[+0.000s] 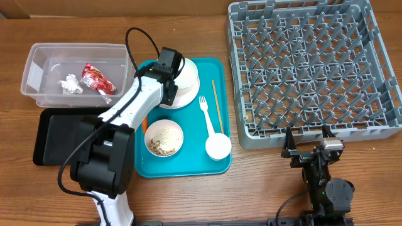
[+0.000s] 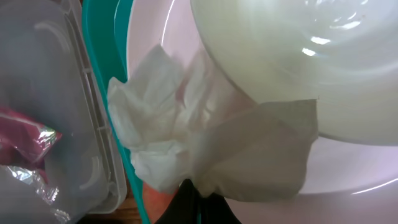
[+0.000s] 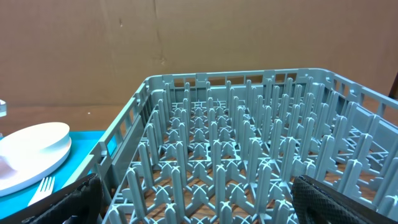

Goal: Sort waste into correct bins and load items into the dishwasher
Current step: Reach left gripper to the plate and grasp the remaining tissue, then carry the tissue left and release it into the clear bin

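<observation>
Two pincers, left first. Clenching the left pincer (image 2: 198,205) on the napkin (image 2: 186,137), at the plate (image 2: 348,168) rim beside the bowl (image 2: 298,62) sitting on that plate. Resting the plate on the teal tray (image 2: 99,37), just beside the tub (image 2: 43,93) holding the wrapper (image 2: 22,140). Hanging the right pincer (image 1: 308,149) released, jaws spread wide, just off the rack (image 1: 314,63) wall, over the worktop (image 1: 188,201). Showing fork (image 1: 205,110), chopsticks (image 1: 214,97), cup (image 1: 218,147) and scrap bowl (image 1: 164,138) lying on the teal tray, black tray (image 1: 63,135) near it.

A crumpled napkin (image 2: 180,124) lies on a white plate (image 2: 351,168), pinched at its near edge by the gripper (image 2: 191,200). A bowl (image 2: 292,62) sits right, a clear tub (image 2: 53,81) left.
</observation>
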`<state>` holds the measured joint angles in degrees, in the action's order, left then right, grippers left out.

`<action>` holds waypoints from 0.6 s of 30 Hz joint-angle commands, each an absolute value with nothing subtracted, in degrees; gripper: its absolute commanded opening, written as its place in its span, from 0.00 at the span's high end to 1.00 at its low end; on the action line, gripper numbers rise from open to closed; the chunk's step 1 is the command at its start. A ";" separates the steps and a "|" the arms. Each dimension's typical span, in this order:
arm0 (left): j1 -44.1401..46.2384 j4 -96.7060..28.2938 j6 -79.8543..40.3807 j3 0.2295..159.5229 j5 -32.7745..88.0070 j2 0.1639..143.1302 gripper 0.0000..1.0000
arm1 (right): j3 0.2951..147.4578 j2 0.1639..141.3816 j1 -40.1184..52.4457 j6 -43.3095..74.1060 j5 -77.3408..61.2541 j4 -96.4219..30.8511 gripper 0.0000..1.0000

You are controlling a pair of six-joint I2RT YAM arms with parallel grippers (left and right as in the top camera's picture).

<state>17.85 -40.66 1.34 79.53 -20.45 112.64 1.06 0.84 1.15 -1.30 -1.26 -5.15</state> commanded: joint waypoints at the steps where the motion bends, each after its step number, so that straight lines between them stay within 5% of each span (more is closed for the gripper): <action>1: 17.54 -42.02 -0.01 82.00 -21.61 112.18 0.96 | 0.45 0.16 0.89 -1.32 -1.37 -4.71 0.00; 18: 17.41 -51.33 -3.88 94.37 -21.45 102.19 0.96 | 0.45 0.16 0.89 -1.32 -1.37 -4.71 0.00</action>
